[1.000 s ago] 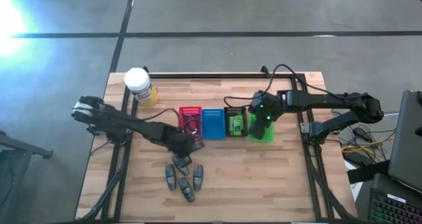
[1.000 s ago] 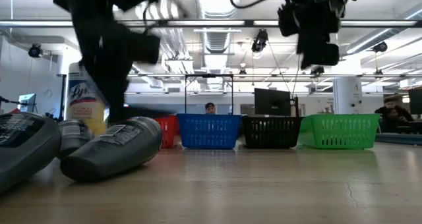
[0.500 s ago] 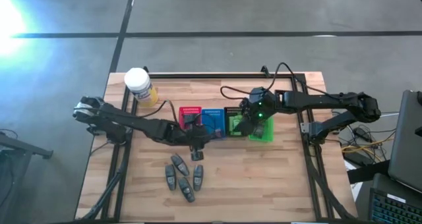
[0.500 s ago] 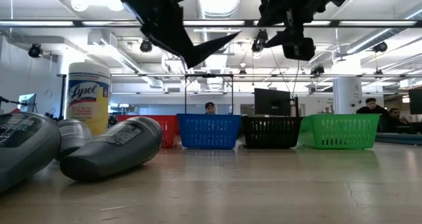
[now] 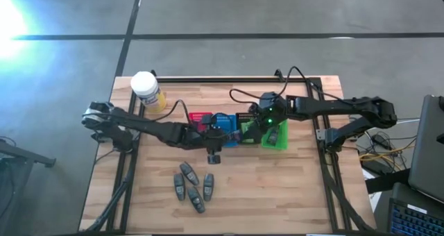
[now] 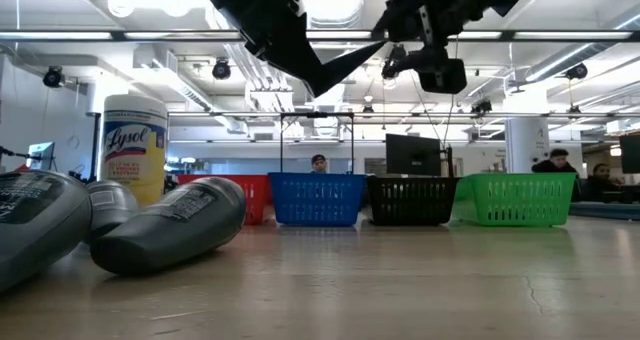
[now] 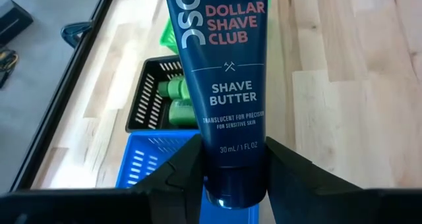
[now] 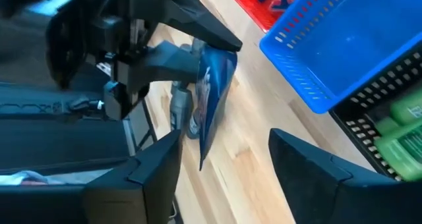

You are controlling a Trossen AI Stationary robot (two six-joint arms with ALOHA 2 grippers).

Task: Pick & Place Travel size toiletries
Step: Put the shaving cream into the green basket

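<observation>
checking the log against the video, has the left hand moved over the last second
Yes. In the high view the left hand, shut on the navy tube, has gone from in front of the red basket rightward to in front of the blue basket.

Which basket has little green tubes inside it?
The black basket, between the blue basket and the green basket, holds the green tubes. The blue one looks empty from here.

Baskets [image 5: 239, 130] mid-table; bare wood nr right edge.
</observation>
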